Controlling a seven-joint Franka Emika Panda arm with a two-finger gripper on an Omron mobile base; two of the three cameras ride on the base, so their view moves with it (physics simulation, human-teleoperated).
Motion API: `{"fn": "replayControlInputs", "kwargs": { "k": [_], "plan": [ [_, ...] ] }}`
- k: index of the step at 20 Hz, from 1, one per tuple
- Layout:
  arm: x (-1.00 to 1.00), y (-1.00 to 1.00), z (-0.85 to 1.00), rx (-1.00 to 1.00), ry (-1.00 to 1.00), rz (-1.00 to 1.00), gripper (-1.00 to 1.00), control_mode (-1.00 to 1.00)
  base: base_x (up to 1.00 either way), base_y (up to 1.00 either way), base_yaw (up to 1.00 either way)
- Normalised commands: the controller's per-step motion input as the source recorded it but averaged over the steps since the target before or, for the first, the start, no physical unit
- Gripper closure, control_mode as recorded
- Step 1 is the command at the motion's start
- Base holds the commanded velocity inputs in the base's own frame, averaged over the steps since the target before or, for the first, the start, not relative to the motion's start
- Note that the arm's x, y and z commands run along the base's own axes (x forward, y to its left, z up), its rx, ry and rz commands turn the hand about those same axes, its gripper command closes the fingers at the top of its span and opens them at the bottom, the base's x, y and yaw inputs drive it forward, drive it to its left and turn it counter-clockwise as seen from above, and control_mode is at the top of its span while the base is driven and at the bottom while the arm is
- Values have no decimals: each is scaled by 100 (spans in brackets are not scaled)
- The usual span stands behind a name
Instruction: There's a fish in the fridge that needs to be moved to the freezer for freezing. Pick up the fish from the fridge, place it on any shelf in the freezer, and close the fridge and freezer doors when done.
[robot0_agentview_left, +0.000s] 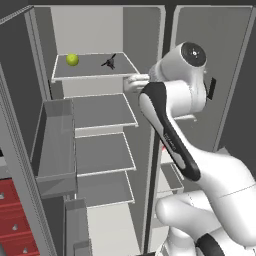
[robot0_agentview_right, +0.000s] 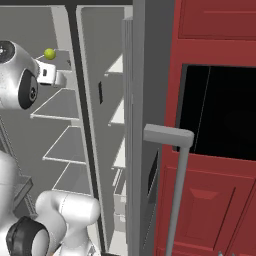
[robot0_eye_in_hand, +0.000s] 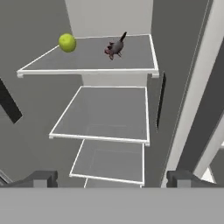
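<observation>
Facing fish (robot0_eye_in_hand: 114, 47) on top fridge (robot0_eye_in_hand: 107, 111) shelf, well ahead of gripper (robot0_eye_in_hand: 111, 178); fingers spread wide, empty; body axis tilted, tail pointing away.

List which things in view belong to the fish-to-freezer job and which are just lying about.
Job:
fish, on the top fridge shelf
fridge, door open
freezer, door open
claw, open, holding nothing

Lying about:
green ball, same shelf, apart from the fish
red cabinets
</observation>
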Motion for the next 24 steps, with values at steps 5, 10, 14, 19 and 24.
{"fn": "replayControlInputs", "kwargs": {
  "k": [5,10,14,19,24],
  "plan": [
    [19,3,29,-3,-11,0,-100,-100,0,0,0],
    [31,5,16,-1,-25,0,-100,-100,0,0,0],
    [39,9,2,-1,-17,0,-100,-100,0,0,0],
    [55,15,5,0,2,-7,-100,-100,0,0,0],
    [40,17,14,0,15,-7,-100,-100,0,0,0]
  ]
}}
